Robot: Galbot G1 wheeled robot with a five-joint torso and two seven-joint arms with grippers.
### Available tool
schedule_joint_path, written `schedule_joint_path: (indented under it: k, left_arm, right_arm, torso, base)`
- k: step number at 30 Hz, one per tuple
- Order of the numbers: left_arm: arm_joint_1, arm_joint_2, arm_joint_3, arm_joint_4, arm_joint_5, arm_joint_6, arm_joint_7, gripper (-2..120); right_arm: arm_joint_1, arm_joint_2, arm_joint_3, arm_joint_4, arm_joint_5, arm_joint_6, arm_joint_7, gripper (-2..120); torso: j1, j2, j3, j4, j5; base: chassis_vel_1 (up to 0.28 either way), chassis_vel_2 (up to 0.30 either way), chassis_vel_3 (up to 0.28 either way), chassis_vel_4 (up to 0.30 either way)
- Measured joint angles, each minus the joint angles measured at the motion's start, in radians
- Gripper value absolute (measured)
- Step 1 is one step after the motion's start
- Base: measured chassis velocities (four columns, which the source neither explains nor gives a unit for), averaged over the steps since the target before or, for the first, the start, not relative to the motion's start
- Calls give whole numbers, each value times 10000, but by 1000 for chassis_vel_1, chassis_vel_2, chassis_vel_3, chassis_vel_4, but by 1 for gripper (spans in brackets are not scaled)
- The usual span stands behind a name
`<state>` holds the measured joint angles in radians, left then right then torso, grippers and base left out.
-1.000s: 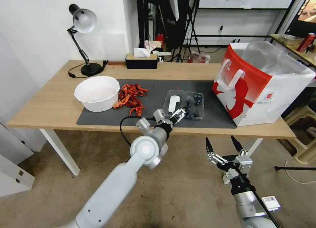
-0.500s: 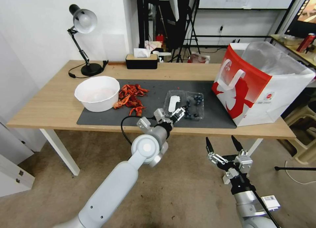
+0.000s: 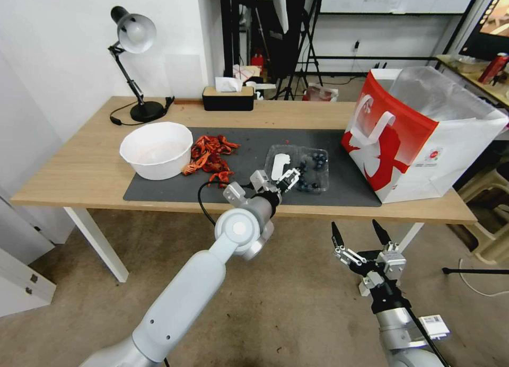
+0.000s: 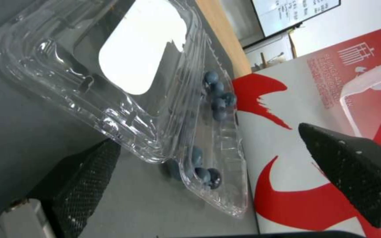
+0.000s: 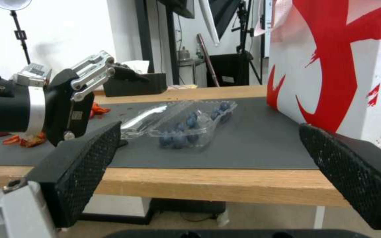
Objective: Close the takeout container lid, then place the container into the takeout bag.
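Left gripper fingers spread wide, holding nothing, tips at the near edge of the takeout container lid, centre of head frame; in the left wrist view one finger sits low by the lid's corner, the other is out past the berry side, so the clamshell lies between them, contact not clear. Lid lies flat open, white sticker up, hinged to the container, blueberries in the tray half just right of it. Step in hand looks like getting under the lid's free edge to flip it over: best to catch the thin rim low, swing it about the hinge toward the berries, press lightly since thin plastic will flex and the light tray could skid on the mat. Right gripper hangs idle lower right, in front of the table edge, fingers wide apart, empty. Takeout bag stands open at right of frame, near the container, not touching. Dark grey mat on wooden table; white bowl centre left, red scraps beside it, desk lamp upper left, tissue box behind; tripods, whiteboard in the background, bare floor below.
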<state>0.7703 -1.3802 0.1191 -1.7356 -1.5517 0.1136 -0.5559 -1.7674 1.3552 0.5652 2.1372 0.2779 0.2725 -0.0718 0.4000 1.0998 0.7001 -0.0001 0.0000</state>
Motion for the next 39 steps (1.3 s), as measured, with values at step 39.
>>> schedule_joint_path:
  k: [39]
  left_arm:
    - [869,317,-346,-67,531,150,4001,100]
  right_arm:
    - [-326,75,0,255,-370,97,45,100]
  torso:
    - [-1,3,-1,2,0]
  base:
    - [0,0,0,0]
